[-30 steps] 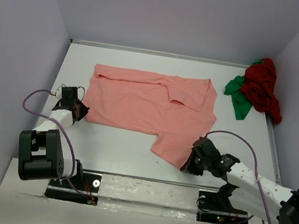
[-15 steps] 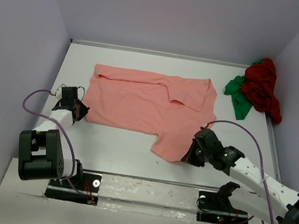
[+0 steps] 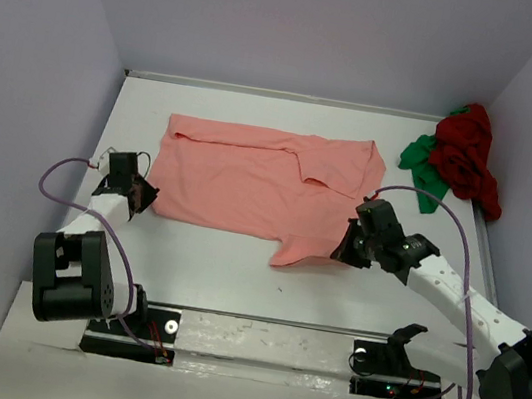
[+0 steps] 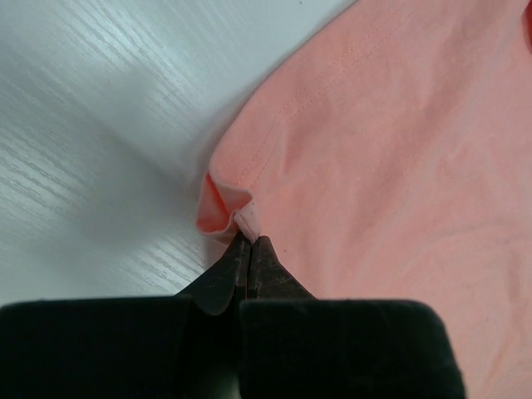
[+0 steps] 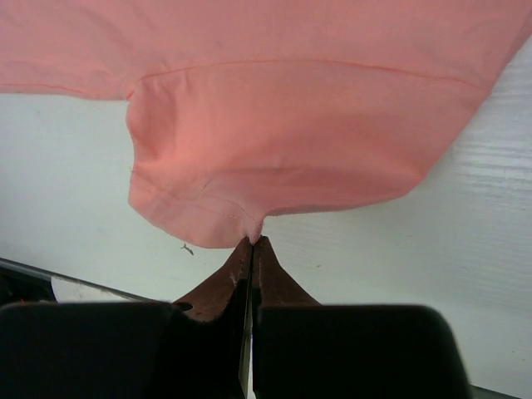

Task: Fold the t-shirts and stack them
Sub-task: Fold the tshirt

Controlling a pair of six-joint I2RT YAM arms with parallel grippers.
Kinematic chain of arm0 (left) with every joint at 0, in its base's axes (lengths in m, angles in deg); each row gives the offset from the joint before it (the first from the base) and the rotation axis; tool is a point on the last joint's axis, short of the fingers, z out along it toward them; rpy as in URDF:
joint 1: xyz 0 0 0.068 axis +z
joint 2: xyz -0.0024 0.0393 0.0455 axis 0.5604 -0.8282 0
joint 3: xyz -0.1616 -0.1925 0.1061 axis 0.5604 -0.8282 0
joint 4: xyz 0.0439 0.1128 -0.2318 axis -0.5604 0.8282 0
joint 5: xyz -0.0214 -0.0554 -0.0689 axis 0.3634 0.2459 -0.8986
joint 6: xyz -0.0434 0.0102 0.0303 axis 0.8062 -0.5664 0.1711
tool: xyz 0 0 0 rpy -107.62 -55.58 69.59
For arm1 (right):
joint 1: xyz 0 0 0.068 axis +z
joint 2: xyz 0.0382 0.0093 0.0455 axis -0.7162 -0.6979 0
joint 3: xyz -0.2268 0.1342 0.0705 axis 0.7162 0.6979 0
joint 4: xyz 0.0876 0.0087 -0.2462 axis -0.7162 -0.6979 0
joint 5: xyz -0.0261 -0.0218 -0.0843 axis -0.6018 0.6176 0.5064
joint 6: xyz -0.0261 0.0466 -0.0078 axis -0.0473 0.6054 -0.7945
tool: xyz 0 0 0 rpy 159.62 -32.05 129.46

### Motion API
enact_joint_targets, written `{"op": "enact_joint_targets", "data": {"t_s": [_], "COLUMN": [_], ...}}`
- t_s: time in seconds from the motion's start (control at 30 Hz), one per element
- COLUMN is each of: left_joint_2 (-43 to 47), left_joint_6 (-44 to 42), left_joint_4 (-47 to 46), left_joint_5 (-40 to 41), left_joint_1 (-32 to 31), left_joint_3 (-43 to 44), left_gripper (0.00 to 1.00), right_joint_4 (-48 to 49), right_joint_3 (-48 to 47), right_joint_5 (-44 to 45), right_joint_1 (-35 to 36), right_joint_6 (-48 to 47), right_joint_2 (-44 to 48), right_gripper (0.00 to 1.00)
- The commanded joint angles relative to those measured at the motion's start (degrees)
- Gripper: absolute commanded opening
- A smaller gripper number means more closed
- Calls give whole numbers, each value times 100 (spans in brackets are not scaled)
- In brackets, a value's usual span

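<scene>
Salmon-pink shirt [image 3: 249, 182] lies spread across the middle of the table [image 3: 215, 262], light and floppy, so hems are the spots to grab: left gripper [image 4: 249, 241] is clamped tight on its near-left corner, right gripper [image 5: 251, 243] on what looks like a sleeve hem.

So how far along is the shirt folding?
Done: the salmon-pink shirt lies flat, one sleeve folded onto it. In hand: the left claw pinches its hem corner, the right claw its other sleeve. Left: finishing this fold, then the dark red shirt and green shirt, heaped at the far right.
</scene>
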Motion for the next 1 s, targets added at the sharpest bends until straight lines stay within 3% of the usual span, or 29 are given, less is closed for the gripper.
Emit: {"op": "enact_joint_targets", "data": {"t_s": [0.0,0.97], "left_joint_2": [52,-818], "left_joint_6": [86,297], "left_joint_4": [-180,-470], "left_joint_5": [-25,186], "left_joint_1": [13,-40], "left_joint_3": [337,1014], "left_gripper": [0,0], "right_joint_4": [42,288], "right_joint_3": [-503,-2639], "right_joint_5": [80,-517], "right_joint_1": [-192,-1615], "right_joint_6": [-470,-1649], "right_joint_2": [-169,-2138], "right_gripper": [0,0]}}
